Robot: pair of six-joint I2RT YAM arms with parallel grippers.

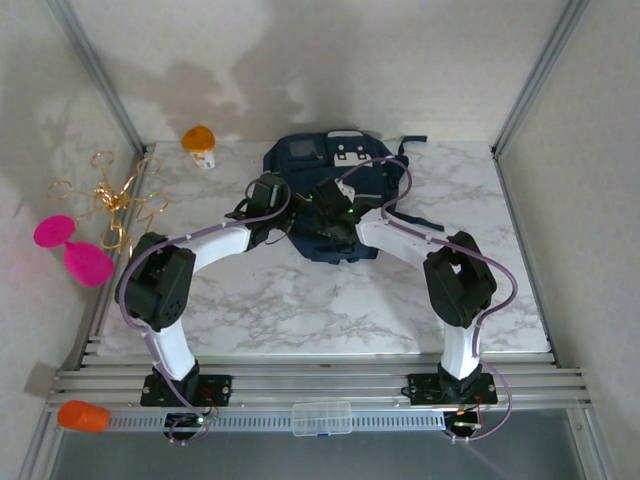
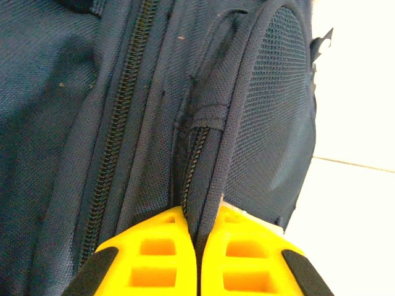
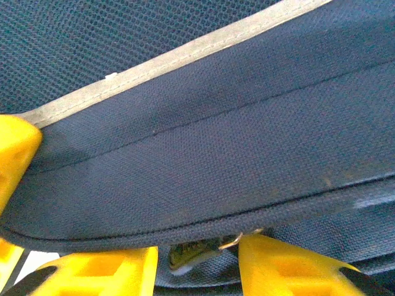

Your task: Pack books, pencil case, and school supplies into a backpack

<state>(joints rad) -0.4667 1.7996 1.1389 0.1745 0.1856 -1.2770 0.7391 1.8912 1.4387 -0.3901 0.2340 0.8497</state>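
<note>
The backpack [image 1: 290, 170] lies flat at the far middle of the marble table [image 1: 300, 300], and both arms reach onto it. My left hand [image 2: 197, 228] is pinched tight on a piped edge [image 2: 213, 154] of the navy fabric, just beside a closed zipper [image 2: 117, 135]. My right hand [image 3: 197, 246] is partly open under a fabric flap, with a small metal ring [image 3: 233, 239] (a zipper pull, I'd guess) sitting in the gap and nothing visibly clamped. I judge this bag soft and floppy: the woven cloth will bunch and slide sooner than lift as one piece, and the mesh side panel would stretch. The piping and stitched seams look like the firmest places to hold. For opening it, I'd have one hand anchor a seam while the other takes the pull tab.
</note>
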